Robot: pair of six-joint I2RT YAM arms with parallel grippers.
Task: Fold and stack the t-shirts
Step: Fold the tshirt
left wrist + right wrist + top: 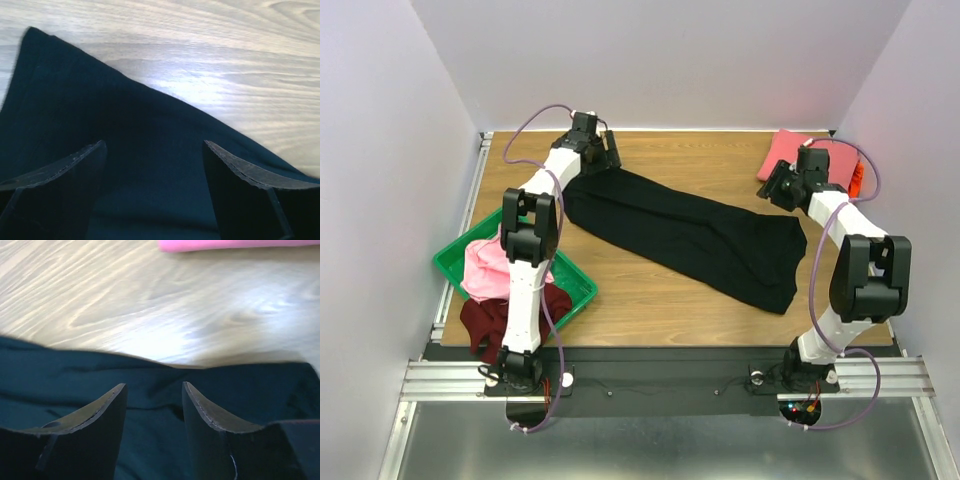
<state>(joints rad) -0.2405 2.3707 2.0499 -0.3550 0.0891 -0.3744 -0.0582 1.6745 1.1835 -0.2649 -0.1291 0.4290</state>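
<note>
A large black t-shirt (680,235) lies folded into a long band, running diagonally from back left to middle right of the table. My left gripper (598,160) hovers over its back-left end, jaws wide open with only black cloth (100,110) beneath them (154,143). My right gripper (775,190) is at the shirt's right end. Its fingers stand apart (154,384) over a small wrinkle in the black cloth (60,375), gripping nothing that I can see. A folded coral-pink t-shirt (788,150) lies at the back right, its edge (235,245) just beyond the black shirt.
A green tray (450,262) sits at the front left with a light pink t-shirt (485,270) in it. A dark maroon t-shirt (490,320) hangs over its near rim. Something orange (857,178) peeks out behind the right arm. Walls close in on three sides.
</note>
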